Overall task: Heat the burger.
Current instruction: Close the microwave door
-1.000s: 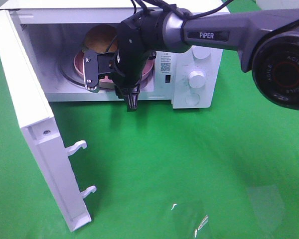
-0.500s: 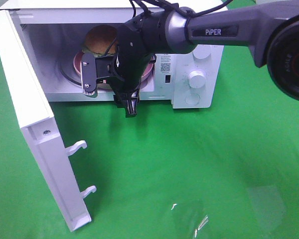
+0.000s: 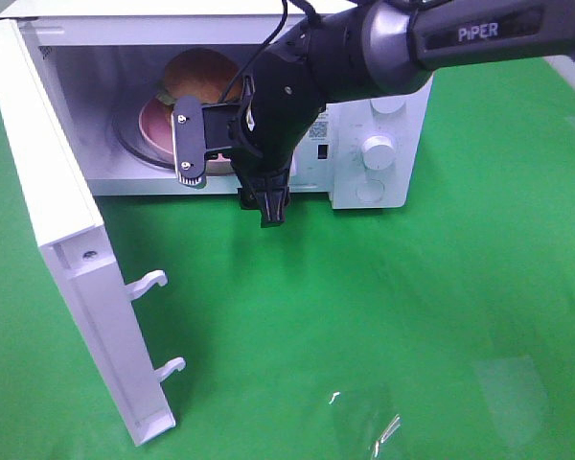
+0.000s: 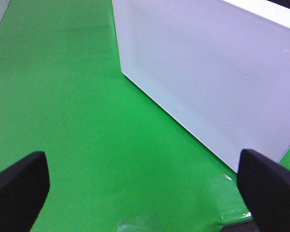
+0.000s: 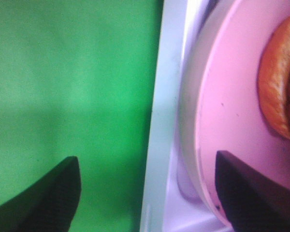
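The burger [image 3: 203, 75] sits on a pink plate [image 3: 156, 125] inside the open white microwave [image 3: 393, 105], on its glass turntable. My right gripper [image 3: 232, 187] is open and empty, just in front of the microwave's opening, near the plate's front right. In the right wrist view the gripper [image 5: 147, 193] straddles the microwave's front sill [image 5: 159, 121], with the plate [image 5: 232, 121] and the bun's edge [image 5: 280, 87] on one side. My left gripper [image 4: 142, 193] is open and empty over green cloth, out of the exterior high view.
The microwave door [image 3: 57, 220] stands wide open at the left, with two latch hooks [image 3: 149, 283] sticking out. The microwave's white outside fills part of the left wrist view. A knob [image 3: 377, 150] is on the control panel. Green cloth [image 3: 364, 326] covers the table.
My right gripper has moved right and a little out of the microwave's opening, staying open. More of the burger shows. The burger, plate and door have not moved.
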